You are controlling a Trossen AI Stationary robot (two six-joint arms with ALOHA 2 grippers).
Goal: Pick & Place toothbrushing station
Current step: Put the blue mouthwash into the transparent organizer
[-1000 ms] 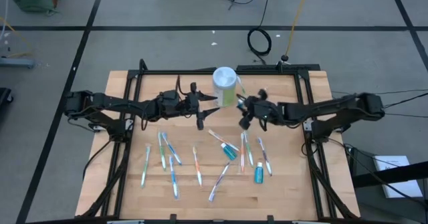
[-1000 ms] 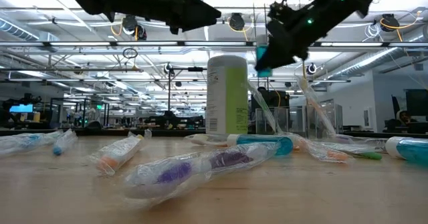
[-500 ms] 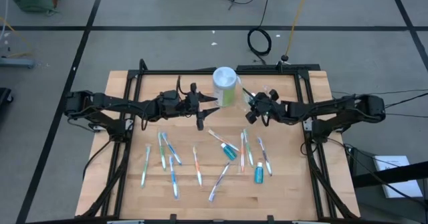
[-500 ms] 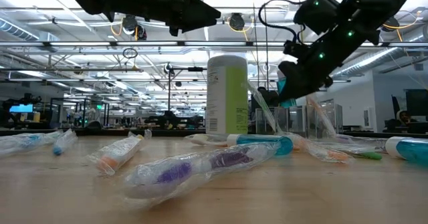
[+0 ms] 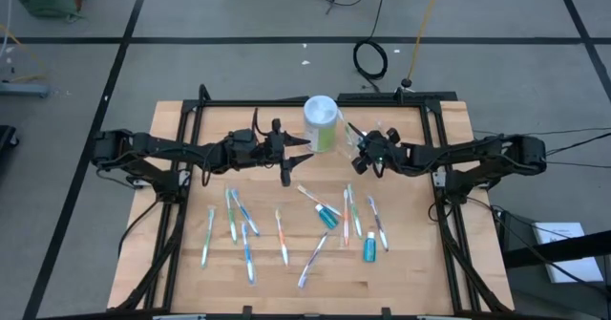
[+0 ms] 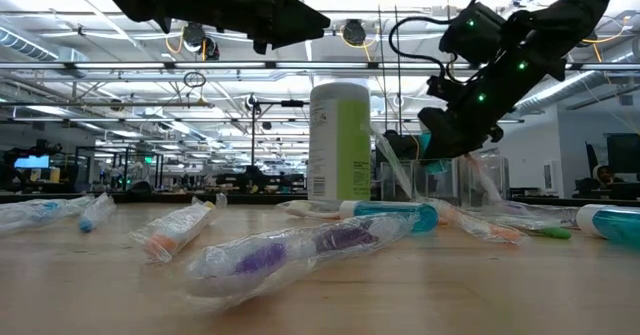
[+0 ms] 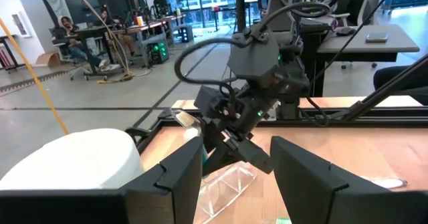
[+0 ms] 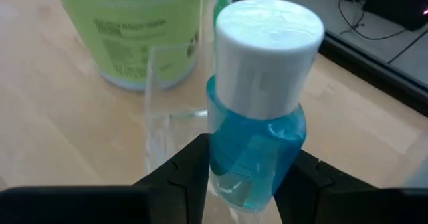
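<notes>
Near the back edge of the worktop, my right gripper sets a blue mouthwash bottle down into the clear cup, just beside the green wipes tub. My left gripper waits with fingers apart. Toothbrushes lie nearer the front edge.

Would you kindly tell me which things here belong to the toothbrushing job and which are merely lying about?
Job in hand:
held mouthwash bottle, gripped by the right gripper; clear cup; toothbrushes; two spare mouthwash bottles on the table; left gripper, open, beside the canister.

Lying about:
green canister; cable coil on the floor.
</notes>
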